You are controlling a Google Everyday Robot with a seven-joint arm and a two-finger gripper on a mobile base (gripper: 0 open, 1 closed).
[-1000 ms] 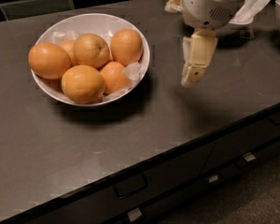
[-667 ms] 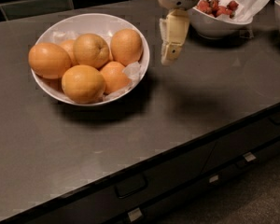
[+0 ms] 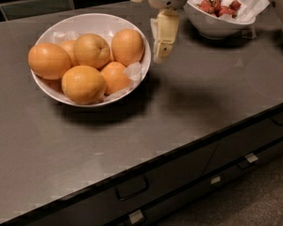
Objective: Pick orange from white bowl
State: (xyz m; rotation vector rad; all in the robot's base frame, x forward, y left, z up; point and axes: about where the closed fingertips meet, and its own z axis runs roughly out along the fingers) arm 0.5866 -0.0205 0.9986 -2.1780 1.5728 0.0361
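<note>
The orange (image 3: 127,46) lies in the bowl (image 3: 80,25), at its right rear against the rim, touching a dimpled orange (image 3: 92,50) on its left; four more oranges fill the rest of the bowl over crumpled paper (image 3: 133,72). The end effector (image 3: 160,54) hangs over the surface (image 3: 203,93) just right of the bowl's rim, beside the orange yet apart from it, carrying nothing; it is fully open; a berry bowl (image 3: 217,27) stands further right of the bowl.
</note>
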